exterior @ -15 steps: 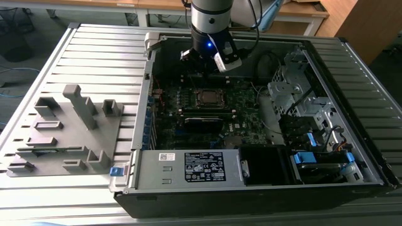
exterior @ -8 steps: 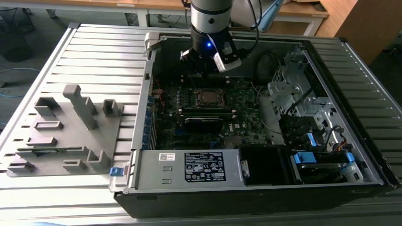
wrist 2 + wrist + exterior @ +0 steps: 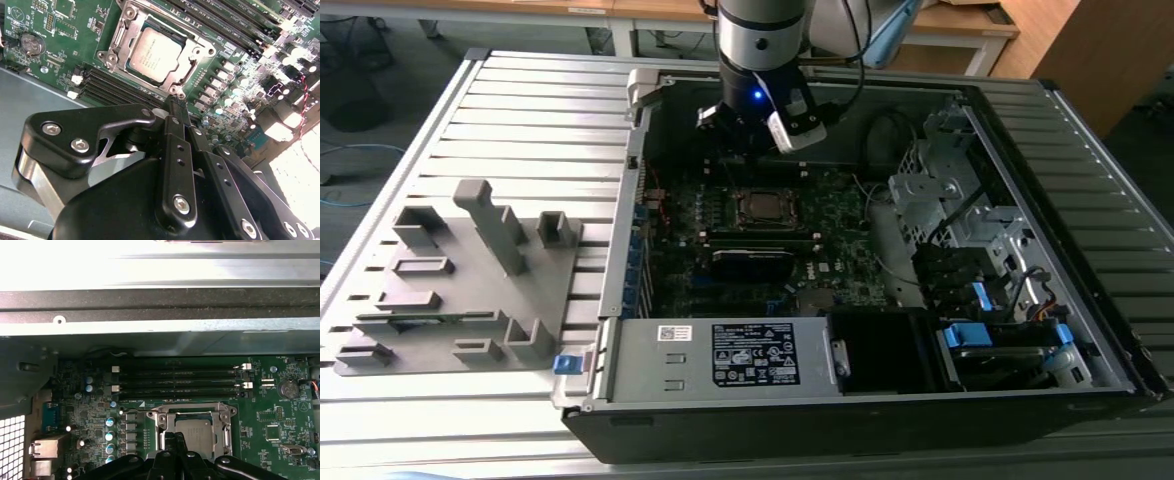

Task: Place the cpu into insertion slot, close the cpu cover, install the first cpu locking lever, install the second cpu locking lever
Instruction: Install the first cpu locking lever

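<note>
Gripper (image 3: 176,102) condition: closed, the two black fingers (image 3: 170,150) pressed flat against each other with nothing between them. In both wrist views the fingertips stand just beside the edge of the insertion slot (image 3: 192,415), above the dark green circuit board (image 3: 65,30), and touch neither the board nor the socket hardware.

Position of the cpu (image 3: 155,52): seated in the insertion slot, grey-silver face up, level with the socket. The cpu cover (image 3: 119,37) lies flat over it. Its silvery frame surrounds the chip on all four sides, and the chip face shows through the cut-out middle. Round fasteners sit at the corners of the frame. Whether the locking levers are latched cannot be determined.

Adjacent components: long black memory slots (image 3: 240,25) run parallel to one side of the socket. A coin cell battery (image 3: 31,44) sits on the board well apart from the socket.

In the exterior view, the arm (image 3: 761,40) descends into the open computer case (image 3: 616,260) at its far end, directly beyond the socket. A black rectangular card (image 3: 754,262) lies on the board on the near side of the socket. A labelled power supply (image 3: 720,355) occupies the near end of the case. The case rests on a slatted metal table (image 3: 520,110). A grey fixture block (image 3: 467,290) stands on the table toward the exterior view's left, apart from the case.
</note>
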`<state>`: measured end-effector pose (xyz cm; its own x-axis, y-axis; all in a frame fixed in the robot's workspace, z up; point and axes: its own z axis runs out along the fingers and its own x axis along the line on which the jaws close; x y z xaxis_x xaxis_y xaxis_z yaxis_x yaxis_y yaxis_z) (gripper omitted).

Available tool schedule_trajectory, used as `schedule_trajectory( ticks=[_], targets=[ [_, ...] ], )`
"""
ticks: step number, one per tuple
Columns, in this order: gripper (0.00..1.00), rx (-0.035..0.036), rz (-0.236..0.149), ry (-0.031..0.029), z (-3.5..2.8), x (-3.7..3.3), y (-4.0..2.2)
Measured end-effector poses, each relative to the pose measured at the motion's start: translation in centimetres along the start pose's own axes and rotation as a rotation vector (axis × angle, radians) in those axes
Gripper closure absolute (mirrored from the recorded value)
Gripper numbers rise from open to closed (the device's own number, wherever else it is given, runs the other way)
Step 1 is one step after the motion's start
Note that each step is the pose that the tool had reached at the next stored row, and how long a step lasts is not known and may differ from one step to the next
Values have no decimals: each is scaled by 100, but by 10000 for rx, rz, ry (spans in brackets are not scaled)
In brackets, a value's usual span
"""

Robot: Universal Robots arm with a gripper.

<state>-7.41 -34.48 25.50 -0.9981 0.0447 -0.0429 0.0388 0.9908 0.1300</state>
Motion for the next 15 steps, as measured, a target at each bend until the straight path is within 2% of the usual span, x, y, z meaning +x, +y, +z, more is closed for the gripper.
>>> schedule_trajectory(
  ticks=[5, 9, 15],
  targets=[
    [89, 0, 0, 2, -1, 8, -1],
    [89, 3, 6, 45, 0, 8, -1],
    [89, -7, 7, 49, 1, 7, -1]
  ],
)
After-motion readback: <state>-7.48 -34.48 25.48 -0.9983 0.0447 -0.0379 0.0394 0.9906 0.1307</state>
